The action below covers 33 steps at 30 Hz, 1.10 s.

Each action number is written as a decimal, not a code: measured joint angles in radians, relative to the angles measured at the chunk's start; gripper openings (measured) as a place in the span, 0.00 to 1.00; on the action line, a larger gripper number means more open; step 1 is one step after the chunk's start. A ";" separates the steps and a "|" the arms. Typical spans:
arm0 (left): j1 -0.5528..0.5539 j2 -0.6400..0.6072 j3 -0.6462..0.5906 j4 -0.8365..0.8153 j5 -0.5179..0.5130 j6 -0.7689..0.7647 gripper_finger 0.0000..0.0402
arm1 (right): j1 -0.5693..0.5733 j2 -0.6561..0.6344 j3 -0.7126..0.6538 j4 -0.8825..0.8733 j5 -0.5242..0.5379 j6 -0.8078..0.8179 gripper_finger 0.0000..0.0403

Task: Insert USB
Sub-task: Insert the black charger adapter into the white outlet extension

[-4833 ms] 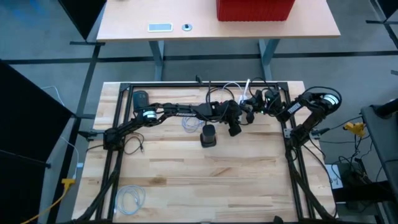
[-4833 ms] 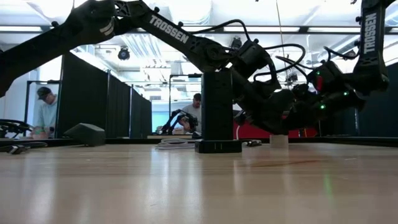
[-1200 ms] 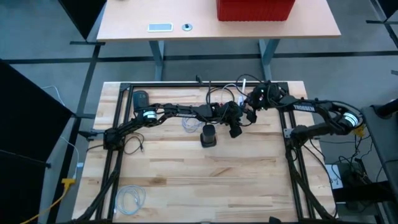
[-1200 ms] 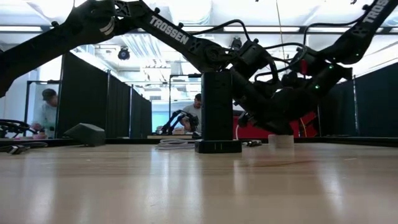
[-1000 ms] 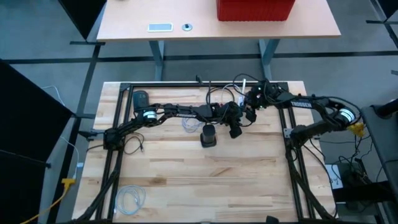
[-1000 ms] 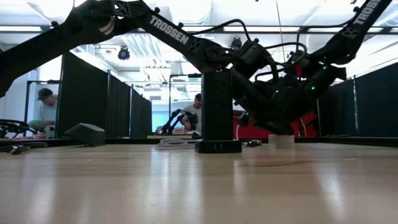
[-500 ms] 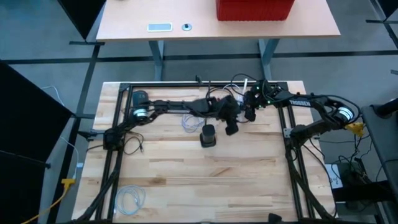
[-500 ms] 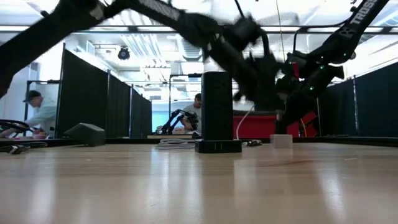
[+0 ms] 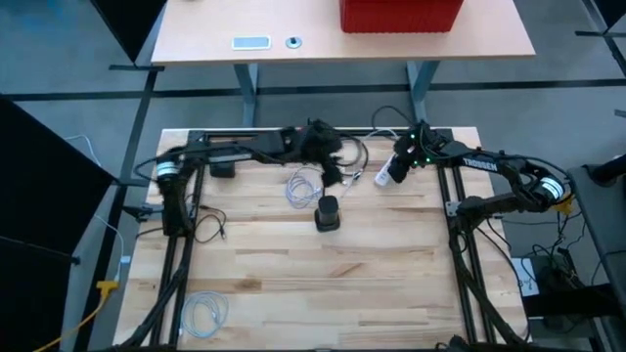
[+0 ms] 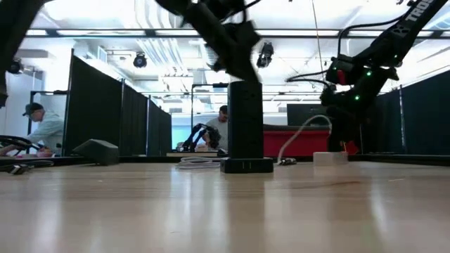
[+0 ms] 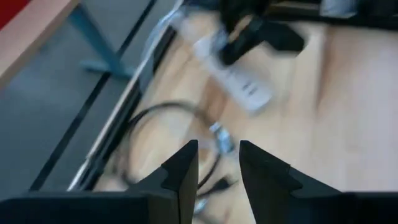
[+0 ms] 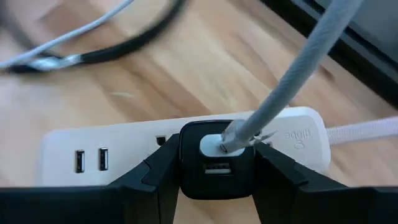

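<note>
A white power strip (image 12: 87, 152) lies on the table near its far edge (image 9: 384, 176). A black charger block (image 12: 216, 163) sits plugged into it, and a pale cable's USB plug (image 12: 225, 144) sits in the block's upper port. My right gripper (image 12: 217, 167) is shut on this block, right of the black tower (image 9: 328, 212). My left gripper (image 11: 217, 158) hangs open and empty, high above the table's far middle (image 9: 331, 168), looking down at the strip (image 11: 239, 84) and a loose cable end (image 11: 221, 135). My right gripper pinches the black charger block by its two opposite sides (image 12: 185, 167) between its two fingers (image 12: 155, 183). The fingers slant down from the table's right. The block stays plugged into the strip, which rests flat on the table.
The black tower on its flat base (image 10: 246, 166) stands mid-table. White cable loops (image 9: 303, 186) lie left of the strip, another coil (image 9: 205, 311) near the front left corner. The pale cable arches up from the strip (image 10: 299, 137). People work in the room behind.
My left gripper has pulled away from the power strip, rising high and going back toward the table's far left. The strip it covered now shows, with the pale cable arching up from it. My right gripper has stayed at the strip and rolled its wrist.
</note>
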 joint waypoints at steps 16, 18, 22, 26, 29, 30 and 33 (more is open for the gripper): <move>0.087 -0.436 -0.325 -0.003 -0.125 -0.080 0.28 | -0.041 0.019 0.031 -0.052 0.223 0.463 0.35; 0.088 -0.453 -0.323 -0.010 -0.122 -0.072 0.28 | -0.041 0.022 0.033 -0.059 0.219 0.453 0.35; 0.092 -0.476 -0.312 -0.017 -0.121 -0.053 0.29 | -0.042 0.016 0.034 -0.079 0.205 0.435 0.40; 0.092 -0.476 -0.310 -0.039 -0.121 -0.031 0.28 | -0.044 0.006 0.030 -0.095 0.207 0.406 0.58; 0.092 -0.477 -0.308 -0.043 -0.121 -0.020 0.28 | -0.043 0.004 0.037 -0.079 0.203 0.362 0.65; 0.092 -0.477 -0.308 -0.044 -0.121 -0.020 0.28 | -0.043 0.004 0.037 -0.079 0.202 0.361 0.65; 0.092 -0.477 -0.308 -0.048 -0.121 -0.019 0.28 | -0.043 0.004 0.036 -0.078 0.200 0.359 0.65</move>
